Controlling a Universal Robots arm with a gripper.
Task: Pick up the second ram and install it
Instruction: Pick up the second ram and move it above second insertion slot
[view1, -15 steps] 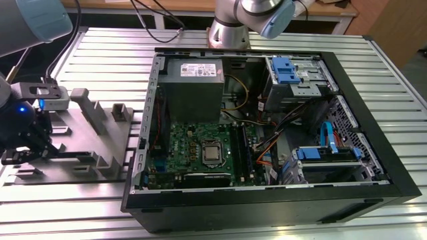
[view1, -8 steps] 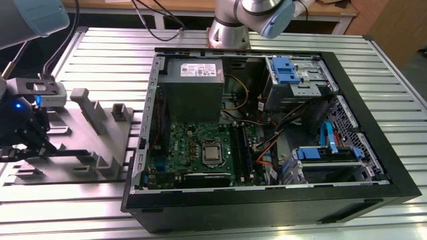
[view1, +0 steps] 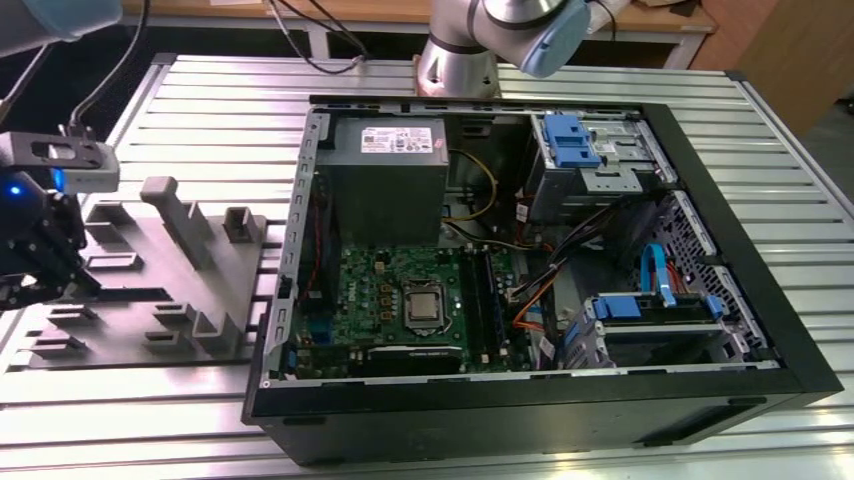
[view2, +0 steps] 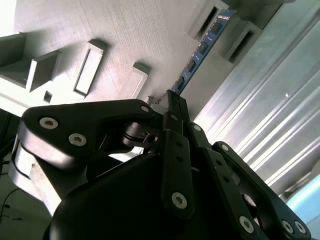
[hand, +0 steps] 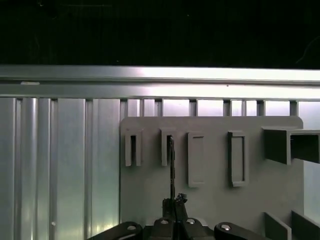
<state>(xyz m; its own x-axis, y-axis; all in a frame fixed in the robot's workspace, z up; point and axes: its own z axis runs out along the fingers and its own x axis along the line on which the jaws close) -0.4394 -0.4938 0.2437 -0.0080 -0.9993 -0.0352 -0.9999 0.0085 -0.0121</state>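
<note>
My gripper (view1: 70, 272) hangs over the grey holder plate (view1: 147, 290) at the exterior view's left, beside the open computer case (view1: 534, 392). In both wrist views its fingers are shut on the second ram (view2: 200, 50), a thin dark-blue strip with black chips. The strip runs from the fingertips (view2: 172, 100) out to a raised slot block on the plate (view2: 125, 30). Edge-on, the second ram (hand: 171, 165) is a thin dark line from the gripper (hand: 172, 201) to the second slot block. The green motherboard (view1: 380, 290) lies inside the case.
The case lies open on a slatted aluminium table (view1: 214, 110). Inside it are a grey power-supply box (view1: 387, 145), blue-tabbed drive bays (view1: 567, 140) and orange and blue cables (view1: 654, 275). The holder plate carries upright grey posts (view1: 180, 220). The arm's base (view1: 461, 60) stands behind the case.
</note>
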